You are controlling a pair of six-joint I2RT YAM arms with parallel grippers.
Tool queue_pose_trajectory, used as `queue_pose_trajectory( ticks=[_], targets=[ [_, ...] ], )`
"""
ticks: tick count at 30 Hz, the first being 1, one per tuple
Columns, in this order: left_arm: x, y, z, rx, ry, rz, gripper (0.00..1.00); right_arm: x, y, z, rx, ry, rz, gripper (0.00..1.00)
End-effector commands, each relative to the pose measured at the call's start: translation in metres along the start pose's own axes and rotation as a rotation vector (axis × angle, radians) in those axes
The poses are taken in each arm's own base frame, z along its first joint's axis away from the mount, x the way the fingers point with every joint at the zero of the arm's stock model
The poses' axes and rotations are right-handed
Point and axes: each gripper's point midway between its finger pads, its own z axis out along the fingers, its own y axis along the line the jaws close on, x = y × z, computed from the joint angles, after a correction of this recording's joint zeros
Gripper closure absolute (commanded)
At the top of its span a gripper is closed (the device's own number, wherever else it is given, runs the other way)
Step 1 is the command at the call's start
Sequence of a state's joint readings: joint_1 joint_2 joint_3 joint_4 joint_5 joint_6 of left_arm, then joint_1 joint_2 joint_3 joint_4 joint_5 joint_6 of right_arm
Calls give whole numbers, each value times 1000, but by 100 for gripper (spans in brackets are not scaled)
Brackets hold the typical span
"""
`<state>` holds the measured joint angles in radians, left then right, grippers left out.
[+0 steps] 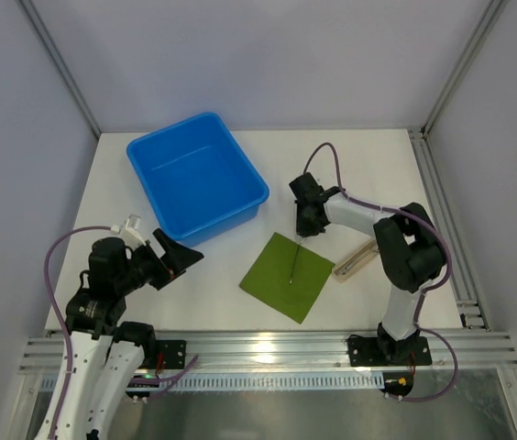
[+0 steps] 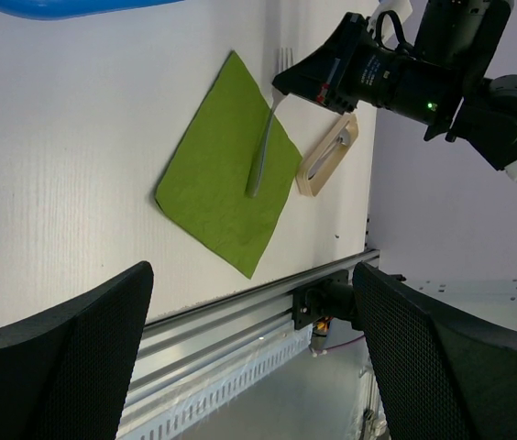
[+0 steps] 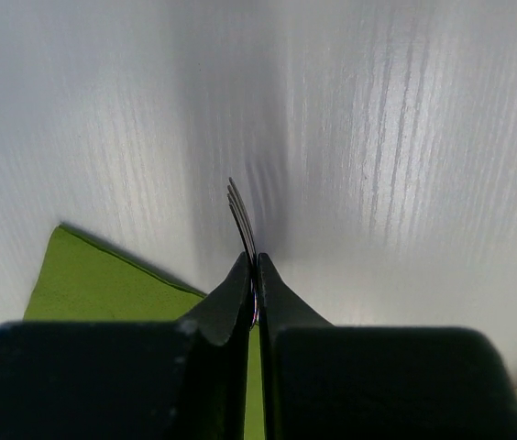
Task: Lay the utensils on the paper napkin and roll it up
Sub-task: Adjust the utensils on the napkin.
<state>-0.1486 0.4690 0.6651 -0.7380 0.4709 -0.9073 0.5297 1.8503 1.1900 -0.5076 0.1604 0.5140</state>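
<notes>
A green paper napkin [image 1: 288, 276] lies on the white table near the front, also in the left wrist view [image 2: 229, 179]. A silvery fork [image 1: 294, 263] lies slanted across it, handle end on the napkin [image 2: 263, 156]. My right gripper [image 1: 303, 231] is shut on the fork's head at the napkin's far corner; the tines [image 3: 241, 220] stick out past the closed fingers. My left gripper [image 1: 183, 256] is open and empty, hovering at the left of the napkin, its fingers [image 2: 61, 353] spread wide over the table's white top.
A blue bin [image 1: 195, 175] stands at the back left. A beige holder with more cutlery [image 1: 355, 261] lies right of the napkin, also in the left wrist view [image 2: 328, 156]. An aluminium rail [image 1: 268, 348] runs along the front edge.
</notes>
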Motion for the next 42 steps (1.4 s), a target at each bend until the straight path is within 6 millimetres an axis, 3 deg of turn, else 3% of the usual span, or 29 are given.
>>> queue_pose_trajectory(
  ticks=[1,5,9,14,22,30,42],
  targets=[
    [-5,-5,0,13,-10,35,9,-22,13,-27,-114,-88,-15,96],
    [-5,-6,0,12,-11,38,9,-30,31,-50,-250,-153,-92,96],
    [-4,-3,0,5,-5,39,9,-16,58,-70,-467,-154,-204,96],
    [-4,-4,0,11,-6,38,9,4,87,-78,-691,-98,-320,96],
    [-4,-8,-4,19,-11,41,9,19,85,-52,-692,-43,-354,96],
    [-4,-7,-2,17,-7,40,9,21,81,-28,-637,-27,-312,96],
    [-4,-5,-1,14,-6,42,9,18,82,-18,-621,-37,-307,96]
  ],
)
